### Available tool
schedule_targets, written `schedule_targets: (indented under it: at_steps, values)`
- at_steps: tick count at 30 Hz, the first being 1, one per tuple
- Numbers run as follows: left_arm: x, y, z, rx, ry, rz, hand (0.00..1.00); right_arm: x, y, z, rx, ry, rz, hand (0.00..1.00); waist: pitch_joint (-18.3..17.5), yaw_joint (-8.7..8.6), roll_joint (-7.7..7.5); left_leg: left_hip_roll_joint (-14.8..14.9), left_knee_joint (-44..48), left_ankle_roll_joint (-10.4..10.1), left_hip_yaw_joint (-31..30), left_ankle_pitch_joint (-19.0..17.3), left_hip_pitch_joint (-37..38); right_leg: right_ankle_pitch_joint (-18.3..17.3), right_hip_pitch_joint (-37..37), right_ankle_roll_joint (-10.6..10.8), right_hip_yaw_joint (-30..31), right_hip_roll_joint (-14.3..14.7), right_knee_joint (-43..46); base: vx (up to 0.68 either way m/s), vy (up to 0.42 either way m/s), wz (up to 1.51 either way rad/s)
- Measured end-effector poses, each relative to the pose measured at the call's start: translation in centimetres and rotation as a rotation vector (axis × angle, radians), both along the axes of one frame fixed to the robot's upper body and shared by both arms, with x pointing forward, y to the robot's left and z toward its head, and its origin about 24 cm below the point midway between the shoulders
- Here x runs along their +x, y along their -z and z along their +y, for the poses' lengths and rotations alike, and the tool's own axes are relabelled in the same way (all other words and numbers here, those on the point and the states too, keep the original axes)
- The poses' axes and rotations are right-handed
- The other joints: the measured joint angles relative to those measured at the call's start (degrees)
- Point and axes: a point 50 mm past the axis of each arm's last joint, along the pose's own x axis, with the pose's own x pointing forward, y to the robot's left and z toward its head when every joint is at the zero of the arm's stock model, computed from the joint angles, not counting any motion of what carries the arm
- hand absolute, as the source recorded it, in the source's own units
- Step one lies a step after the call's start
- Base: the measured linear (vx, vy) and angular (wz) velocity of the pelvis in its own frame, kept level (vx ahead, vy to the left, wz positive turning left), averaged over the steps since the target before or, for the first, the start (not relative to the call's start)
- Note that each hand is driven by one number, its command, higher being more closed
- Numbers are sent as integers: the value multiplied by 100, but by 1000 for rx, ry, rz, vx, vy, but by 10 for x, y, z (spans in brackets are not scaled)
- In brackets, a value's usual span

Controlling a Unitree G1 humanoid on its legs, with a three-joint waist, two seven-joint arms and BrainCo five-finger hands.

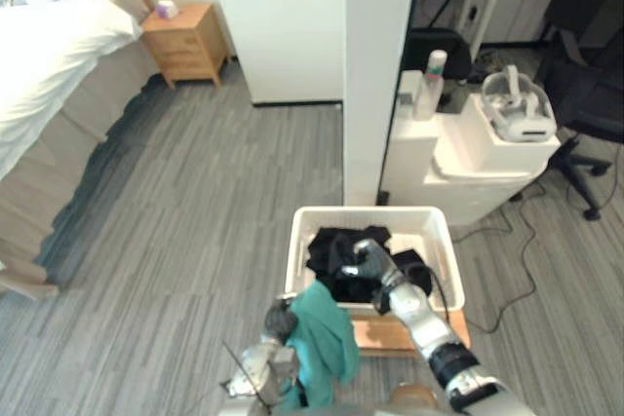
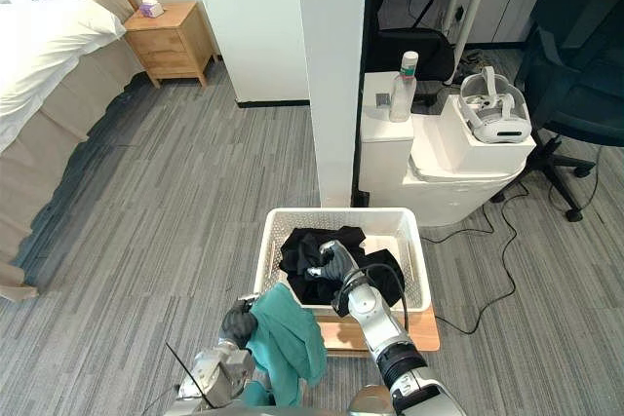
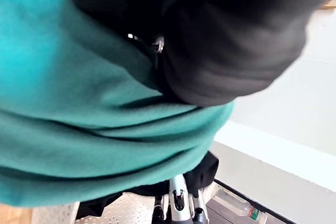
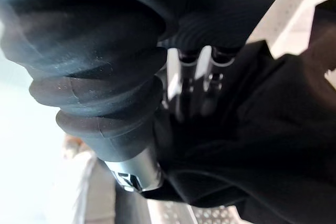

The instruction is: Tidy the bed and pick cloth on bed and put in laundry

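Teal cloth [image 1: 327, 338] — seemingly pinched, left robot hand [image 1: 280, 321] | right robot hand [image 1: 372, 260] on black clothes [image 1: 336, 245], grip can't tell

One basket [image 2: 341, 213], one teal cloth [image 2: 288, 343], some black clothes [image 2: 304, 245], one bed [image 2: 49, 36]

No legible text, number or sign found. Any print on the bottle [image 2: 403, 85] standing on the white cabinet [image 2: 468, 158], or on the small box [image 2: 150, 9] on the nightstand [image 2: 171, 41], is too small to make out
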Motion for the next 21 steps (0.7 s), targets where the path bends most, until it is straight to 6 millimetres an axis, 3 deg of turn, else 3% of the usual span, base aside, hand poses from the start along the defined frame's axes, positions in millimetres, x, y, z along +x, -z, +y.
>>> schedule_targets:
  at_steps: [7, 14, 19, 21]
  values:
    - [14, -16, 7, 9, -39, -77, 100, 14, -19, -23, -171, 89, -131, 0, 47, -26, -66, 98, 113, -4, 108, -9, -16, 2, -1, -8, 47, 63, -6, -6, -9, -3]
    - [21, -28, 11, 11, -79, -127, 100, 15, -31, -24, -329, 106, -248, 0, 74, -50, -85, 301, 232, -53, 305, -44, 20, 44, -23, -73, 191, 220, -51, -23, -26, -12]
    - [33, -62, 19, -23, -120, -278, 100, 3, -33, -38, -301, 224, -269, 0, 74, -62, -86, 410, 376, -105, 354, -89, 9, 71, -50, -113, 260, 320, -58, -17, -20, -9]
    - [50, -85, 33, -31, -192, -385, 100, -11, -23, -64, -297, 344, -231, 0, 72, -104, -83, 419, 397, -108, 379, -91, 27, 71, -60, -113, 299, 322, -21, -37, -2, -7]
